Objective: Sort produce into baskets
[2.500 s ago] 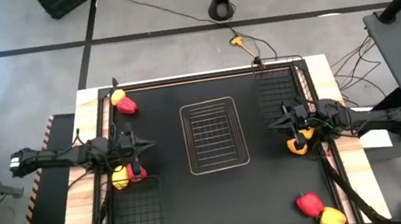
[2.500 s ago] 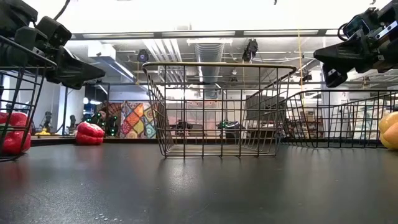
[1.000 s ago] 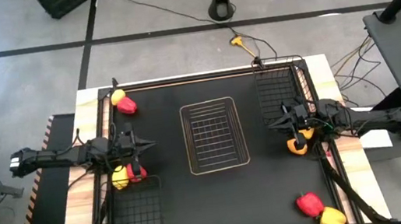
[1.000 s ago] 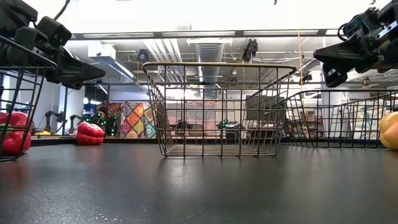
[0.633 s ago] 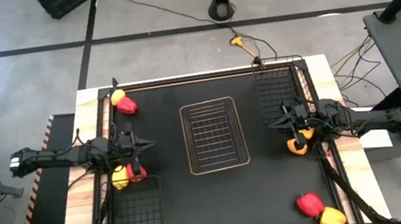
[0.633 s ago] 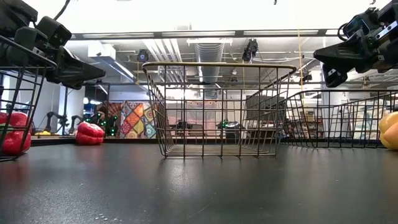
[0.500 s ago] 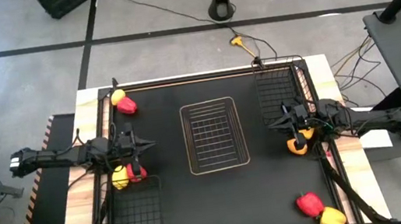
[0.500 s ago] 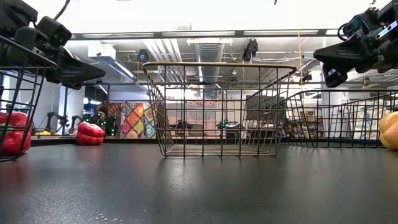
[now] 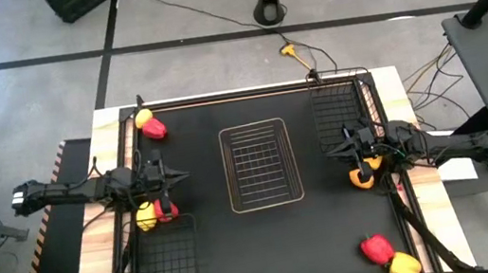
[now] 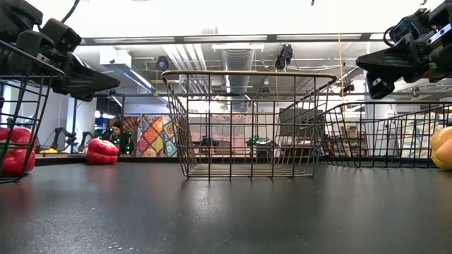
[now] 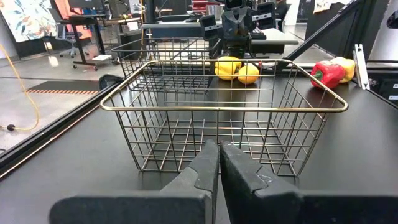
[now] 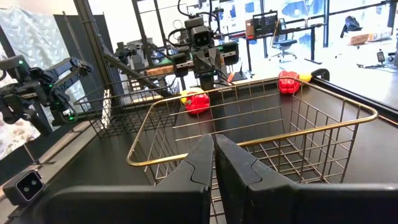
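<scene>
both arms parked facing each other across the pale wire basket [image 9: 261,165] at mid desk [image 9: 213,256]. left end effector [image 9: 176,177] clenched, nothing in it; right end effector [image 9: 330,152] clenched too, also bare. in each wrist view the two fingers sit pressed together.

produce all outside the middle basket, which looks to hold nothing:
- lemon and red pepper [image 9: 151,126] at the far left corner
- yellow and red pair [image 9: 152,212] under the left arm, just beside the near-left black basket [image 9: 163,272]
- orange-yellow pieces [image 9: 361,175] under the right arm, just beside the far-right black basket [image 9: 341,108]; inside or outside its wire, cannot tell
- red and yellow peppers [image 9: 387,258] at the near right corner

risks, as judged:
- fingers must spread before any descent; coming down clenched would knock glossy fruit and send it rolling.
- pairs lie touching, so one finger may wedge between them and shove the neighbour off the desk edge, likeliest at the near right corner.
- pieces tucked beside basket walls: a finger could snag the mesh and drag a light basket.
- smooth round skins may squirt from a pinch off-centre.
</scene>
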